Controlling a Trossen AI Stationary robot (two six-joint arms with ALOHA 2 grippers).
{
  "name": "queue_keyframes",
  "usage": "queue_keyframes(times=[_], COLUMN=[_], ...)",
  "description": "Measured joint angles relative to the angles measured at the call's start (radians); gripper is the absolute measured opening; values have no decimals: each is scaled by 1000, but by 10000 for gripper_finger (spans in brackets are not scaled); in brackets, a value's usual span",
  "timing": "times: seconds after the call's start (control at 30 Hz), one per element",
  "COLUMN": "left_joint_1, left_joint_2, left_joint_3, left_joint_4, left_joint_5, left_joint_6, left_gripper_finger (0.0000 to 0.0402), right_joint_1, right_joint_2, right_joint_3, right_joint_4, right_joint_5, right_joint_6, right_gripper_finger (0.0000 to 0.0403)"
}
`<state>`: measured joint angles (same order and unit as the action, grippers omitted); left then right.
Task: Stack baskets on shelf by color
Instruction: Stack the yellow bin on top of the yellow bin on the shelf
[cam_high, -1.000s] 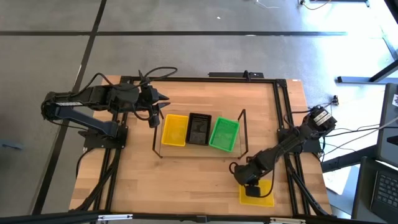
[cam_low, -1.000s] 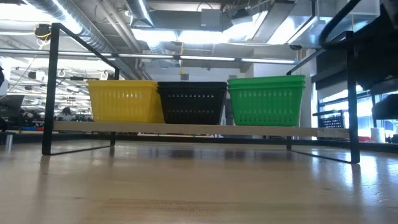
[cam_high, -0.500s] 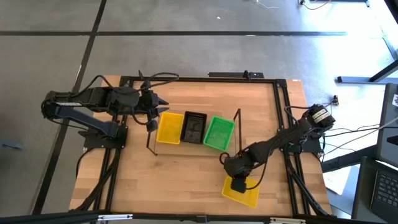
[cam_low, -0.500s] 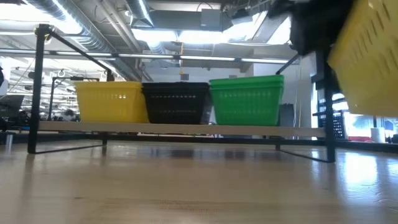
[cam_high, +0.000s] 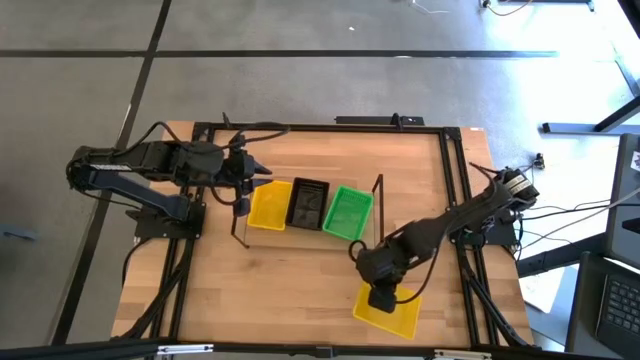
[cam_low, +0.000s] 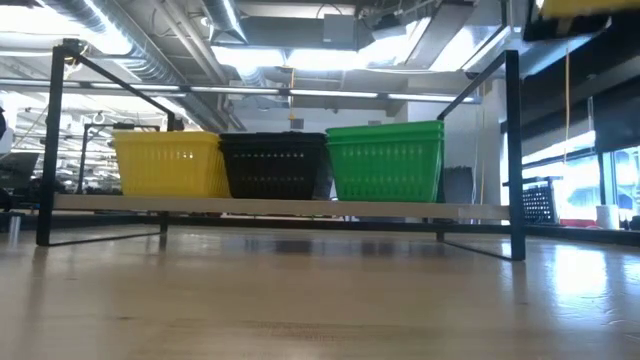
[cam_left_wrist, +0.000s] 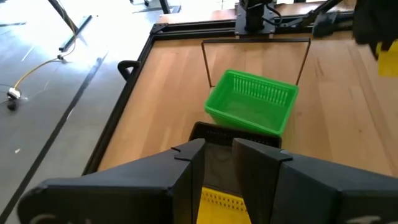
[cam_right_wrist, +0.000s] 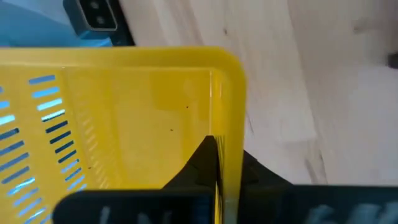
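The shelf (cam_high: 300, 237), a light board with black wire end frames, stands on the table. Side by side on it sit a yellow basket (cam_high: 266, 206), a black basket (cam_high: 306, 203) and a green basket (cam_high: 348, 213). The low view shows all three on their bases in a row: yellow basket (cam_low: 165, 165), black basket (cam_low: 272, 165), green basket (cam_low: 385, 160). My left gripper (cam_high: 258, 172) is at the shelf's left end, fingers nearly together. My right gripper (cam_high: 380, 296) is near the table's near edge, right of the shelf, shut on a second yellow basket (cam_high: 395, 316). My left gripper (cam_left_wrist: 219, 155) reaches level from the table's left over the shelf's left wire frame. Its fingers are slightly apart and hold nothing. My right gripper (cam_right_wrist: 225, 180) pinches one wall (cam_right_wrist: 227, 124) of the second yellow basket near a corner, one finger (cam_right_wrist: 205, 162) inside and one outside. It comes from above, and the basket hangs clear of the table.
Bare wooden tabletop lies in front of the shelf (cam_low: 300, 290) and to its left. A black rail frame (cam_high: 455, 180) borders the table's right and far sides. My right arm (cam_high: 440, 228) slants across the table's right part, close to the shelf's right wire frame (cam_high: 377, 210).
My right gripper has carried the second yellow basket up off the table and toward the table's left, so the basket now shows only at the low view's top. The shelf with its three baskets has slid toward the table's left. My left gripper has moved slightly toward the table's near edge.
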<state>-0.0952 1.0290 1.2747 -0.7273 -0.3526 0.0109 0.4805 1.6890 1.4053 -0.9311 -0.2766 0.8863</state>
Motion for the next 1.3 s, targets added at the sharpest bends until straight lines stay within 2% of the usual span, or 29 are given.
queue_keyframes(times=[0.1,0.27,0.47,0.63,0.73,0.9,1.0,1.17,1.3], left_joint_1=[0,0,1,1,1,1,1,1,2], left_joint_2=[0,0,0,0,0,16,37,111,177], left_joint_3=[0,0,0,0,0,0,1,0,1], left_joint_4=[0,-5,-5,-5,-3,73,133,261,449], left_joint_5=[1,0,0,0,-1,-12,-56,-188,-277], left_joint_6=[0,-6,-5,-7,9,105,173,287,364], left_gripper_finger=[75,75,75,75,75,75,75,75,75], right_joint_1=[1,-21,-98,-168,-213,-294,-352,-423,-461], right_joint_2=[0,0,0,0,-1,2,6,6,6], right_joint_3=[95,220,318,385,414,416,416,416,417], right_joint_4=[-132,-336,-452,-460,-459,-438,-395,-265,-145], right_joint_5=[10,130,237,433,572,849,1006,1142,1161], right_joint_6=[-1,0,53,48,-10,-94,-122,-244,-387], right_gripper_finger=[0,0,0,0,0,0,0,0,0])
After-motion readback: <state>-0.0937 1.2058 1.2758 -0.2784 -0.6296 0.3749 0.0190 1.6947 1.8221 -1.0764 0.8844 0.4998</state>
